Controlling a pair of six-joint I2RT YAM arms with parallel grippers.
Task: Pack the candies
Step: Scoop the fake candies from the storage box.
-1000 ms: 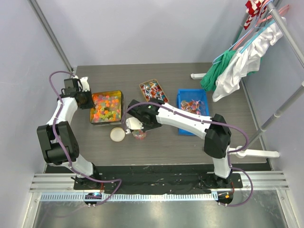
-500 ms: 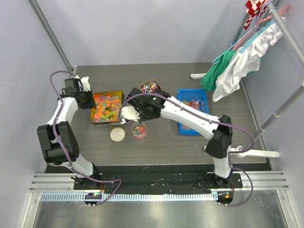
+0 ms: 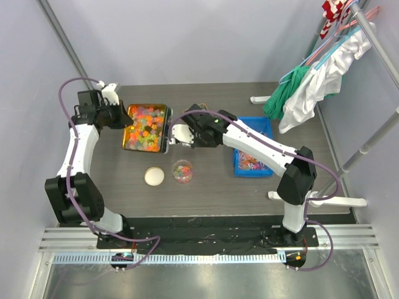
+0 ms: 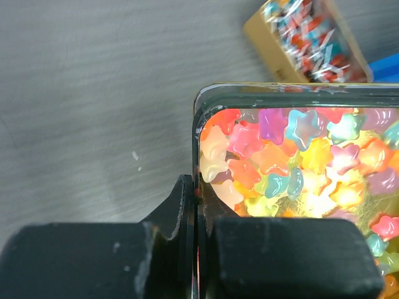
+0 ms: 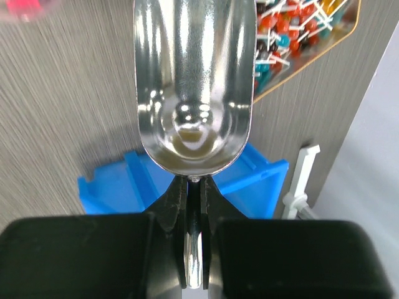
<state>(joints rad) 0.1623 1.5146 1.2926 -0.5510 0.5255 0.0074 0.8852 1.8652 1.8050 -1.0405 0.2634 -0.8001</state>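
The right gripper [image 5: 194,187] is clenched on the thin handle of a metal scoop [image 5: 193,81], whose shiny bowl is empty and points away from the wrist. The left gripper [image 4: 196,193] is clamped on the rim of a metal tray [image 4: 198,124], one finger inside and one outside the wall. In the overhead view the scoop [image 3: 177,134] sits just beside the right edge of that tray [image 3: 164,131].

Everything but the held scoop and tray rests on a dark, wood-grain table [image 3: 212,193] in a booth with pale walls. A clothes rack [image 3: 374,37] stands at the right, hung with white and green garments [image 3: 305,90].

The tray gripped by the left arm is full of gummy candies [image 4: 280,162]: star-shaped pieces in orange, yellow, pink, purple and pale blue. Beyond it a gold tray [image 4: 265,38] holds wrapped candies [image 4: 308,34] in red, blue and white. A blue bin [image 3: 237,163] under the right arm holds more wrapped pieces. Nearer the arm bases, a small clear cup [image 3: 182,170] has some coloured candies in it, with a round pale lid [image 3: 154,176] lying flat just to its left.
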